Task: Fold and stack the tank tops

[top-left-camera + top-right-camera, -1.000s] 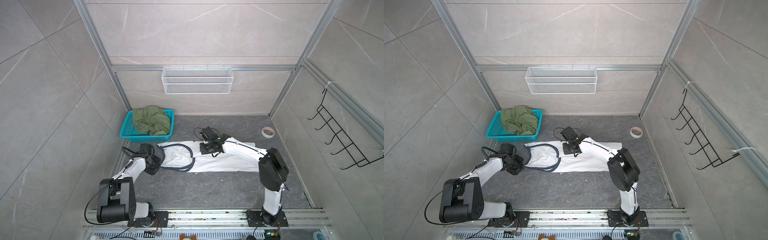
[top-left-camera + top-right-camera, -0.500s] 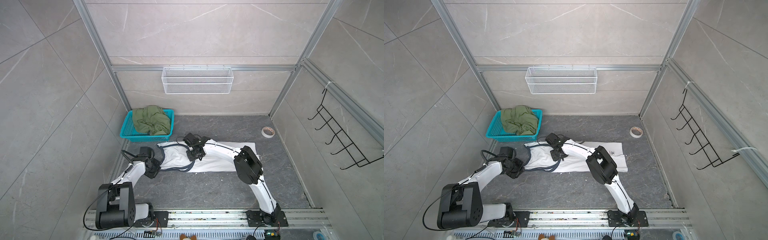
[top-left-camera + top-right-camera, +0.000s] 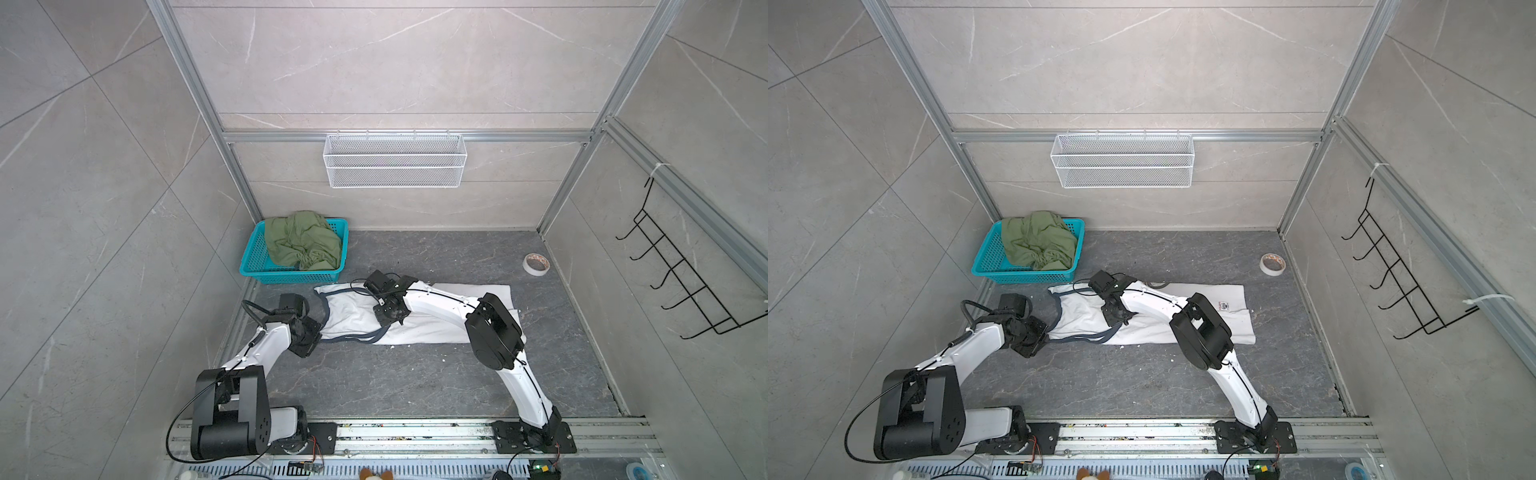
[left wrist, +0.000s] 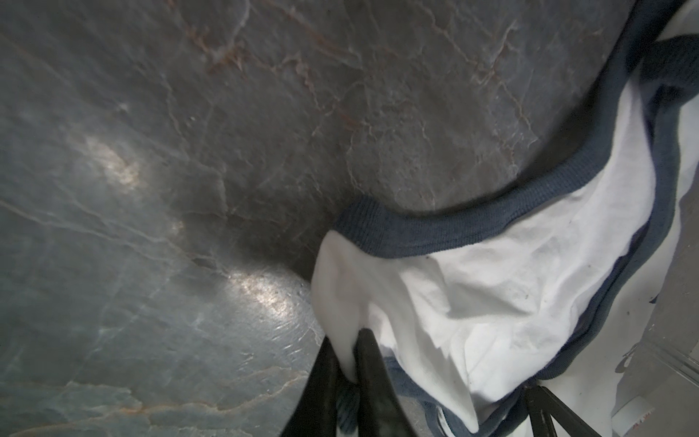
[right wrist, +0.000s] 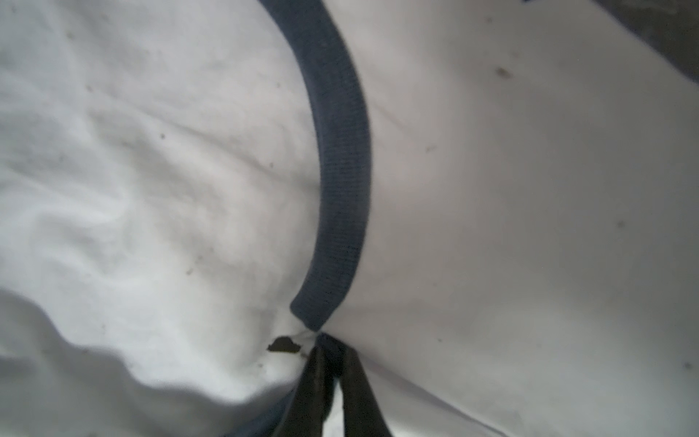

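Note:
The white tank top (image 3: 353, 309) (image 3: 1084, 311) with navy trim lies spread lengthwise on the dark floor. At its left end my left gripper (image 3: 312, 337) (image 3: 1040, 338) is shut on a bunched white strap end (image 4: 340, 287), the cloth pinched between the jaws (image 4: 346, 353). My right gripper (image 3: 390, 321) (image 3: 1116, 318) reaches across the shirt and is shut on the navy trim (image 5: 340, 170), at the point where the trim meets the jaws (image 5: 333, 352). The olive green tank top (image 3: 301, 243) (image 3: 1036, 241) lies crumpled in a basket.
The teal basket (image 3: 253, 266) stands at the back left against the wall. A roll of tape (image 3: 536, 264) lies at the back right. A white wire shelf (image 3: 395, 166) hangs on the back wall and a black hook rack (image 3: 673, 282) on the right wall.
My right gripper slid left along the white tank top, from its middle to the trim near the straps, and closed there. The left gripper kept its hold and shifted slightly.

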`<state>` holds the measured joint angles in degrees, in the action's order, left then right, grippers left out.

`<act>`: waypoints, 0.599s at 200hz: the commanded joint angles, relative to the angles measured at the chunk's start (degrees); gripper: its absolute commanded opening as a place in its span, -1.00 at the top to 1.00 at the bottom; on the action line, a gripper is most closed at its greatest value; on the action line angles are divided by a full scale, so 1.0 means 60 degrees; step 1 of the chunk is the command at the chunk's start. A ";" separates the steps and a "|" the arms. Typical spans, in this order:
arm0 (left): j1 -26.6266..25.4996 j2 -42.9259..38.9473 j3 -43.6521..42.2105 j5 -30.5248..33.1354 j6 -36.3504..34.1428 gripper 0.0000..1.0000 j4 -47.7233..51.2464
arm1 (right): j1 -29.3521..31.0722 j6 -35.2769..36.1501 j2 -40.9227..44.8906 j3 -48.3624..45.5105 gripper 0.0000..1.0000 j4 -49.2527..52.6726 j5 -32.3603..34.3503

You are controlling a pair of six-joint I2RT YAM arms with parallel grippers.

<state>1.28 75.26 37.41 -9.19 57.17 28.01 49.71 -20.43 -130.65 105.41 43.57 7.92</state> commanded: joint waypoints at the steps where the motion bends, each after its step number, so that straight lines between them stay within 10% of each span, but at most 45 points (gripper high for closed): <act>1: 0.0021 -0.0303 0.0035 -0.0061 -0.0181 0.75 0.0318 | 0.0085 -0.0075 0.0083 0.0261 0.91 0.0344 0.0637; 120: 0.0033 -0.1411 0.0144 -0.0100 0.0069 0.75 0.1529 | 0.0078 -0.0634 0.0886 0.0097 1.00 -0.0285 0.1755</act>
<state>1.28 68.69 37.41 -9.21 57.08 33.69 50.02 -22.06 -128.49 105.75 43.38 15.75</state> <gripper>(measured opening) 0.125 0.045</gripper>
